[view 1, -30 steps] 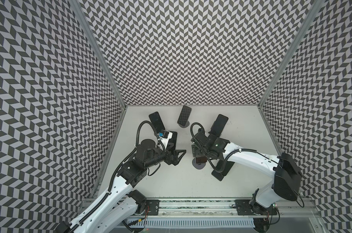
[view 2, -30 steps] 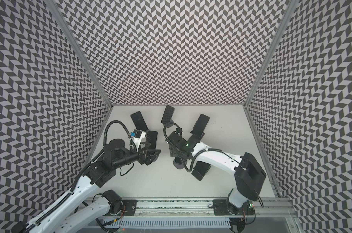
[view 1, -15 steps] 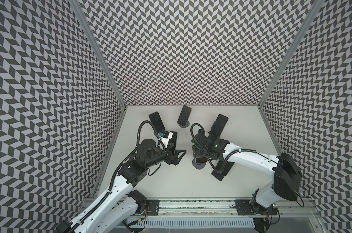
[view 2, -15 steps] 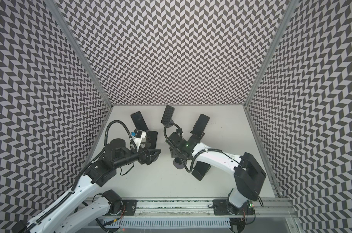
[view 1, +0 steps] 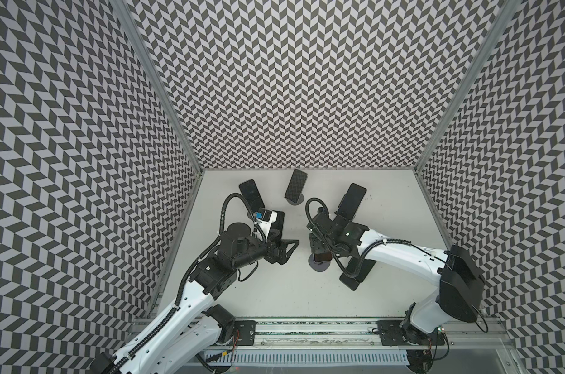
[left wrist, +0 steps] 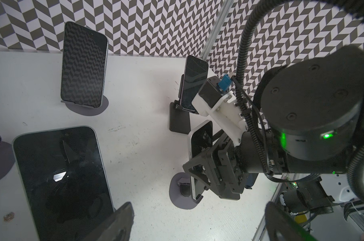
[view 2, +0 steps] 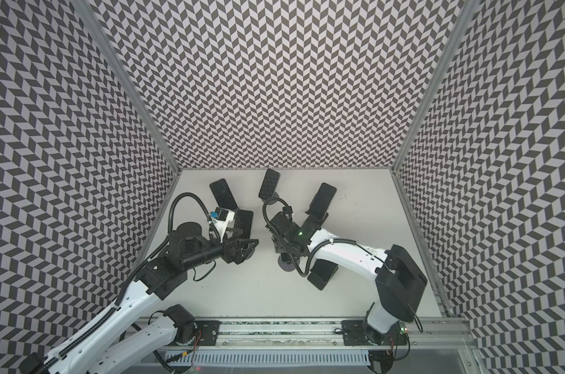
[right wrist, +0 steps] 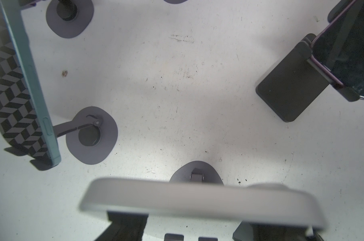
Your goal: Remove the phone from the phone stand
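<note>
**Right gripper brackets the phone; the way out runs back along its fingers**

The right gripper has a finger on either side of the silver-edged phone. The phone sits in the round-based phone stand, its lower end caught in the stand's lip. The jaws are drawn partway in around the phone's body. Whether the pads actually press on it I cannot tell, because the gripper's own frame hides the contact. In the right wrist view the phone's upper edge lies crosswise, close under the camera, with the stand's base just past it.

The coming move turns on the phone's long axis. It runs from the fingertips back toward the right wrist, leaning a little rather than plumb. My judgement is that the phone must travel along that axis until its lower end clears the lip. A sideways pull would likely drag the light stand with it.

The left gripper is spread wide and holds nothing. It sits off to the right gripper's side, across a strip of bare table, near but plainly the farther of the two.

Nothing stands behind the right wrist along the withdrawal line. Beyond the fingertips, a teal-edged phone and a purple-edged phone on a black block stand both stand well apart.
</note>
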### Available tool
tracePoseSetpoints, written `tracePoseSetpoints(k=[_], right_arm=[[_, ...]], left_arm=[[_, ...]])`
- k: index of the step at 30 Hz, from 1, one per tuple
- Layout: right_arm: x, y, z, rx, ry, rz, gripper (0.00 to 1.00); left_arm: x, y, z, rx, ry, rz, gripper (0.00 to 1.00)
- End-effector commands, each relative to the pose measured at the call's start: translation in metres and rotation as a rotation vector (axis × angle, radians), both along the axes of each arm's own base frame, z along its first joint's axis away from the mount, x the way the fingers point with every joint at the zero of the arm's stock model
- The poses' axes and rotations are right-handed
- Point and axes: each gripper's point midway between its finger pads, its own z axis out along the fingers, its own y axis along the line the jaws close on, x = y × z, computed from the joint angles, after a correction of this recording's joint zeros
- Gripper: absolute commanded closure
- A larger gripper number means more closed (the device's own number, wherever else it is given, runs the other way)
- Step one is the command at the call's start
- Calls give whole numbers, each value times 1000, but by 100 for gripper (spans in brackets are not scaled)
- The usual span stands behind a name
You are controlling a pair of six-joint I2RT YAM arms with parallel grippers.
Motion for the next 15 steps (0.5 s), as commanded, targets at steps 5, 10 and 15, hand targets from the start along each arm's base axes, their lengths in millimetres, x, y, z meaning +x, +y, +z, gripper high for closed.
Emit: tracePoseSetpoints(k=[5,10,15], right_arm=[[10,3,15,15,-47,-3,29],[10,4,19,19,-54,3,29],[9,3,22,15,-54,6,29]], left_arm=[[2,-3,13,-28,-27,-1,2],[2,-4,14,-31,-33,-4,2],[3,-4,16,-34,-39,-2,2]])
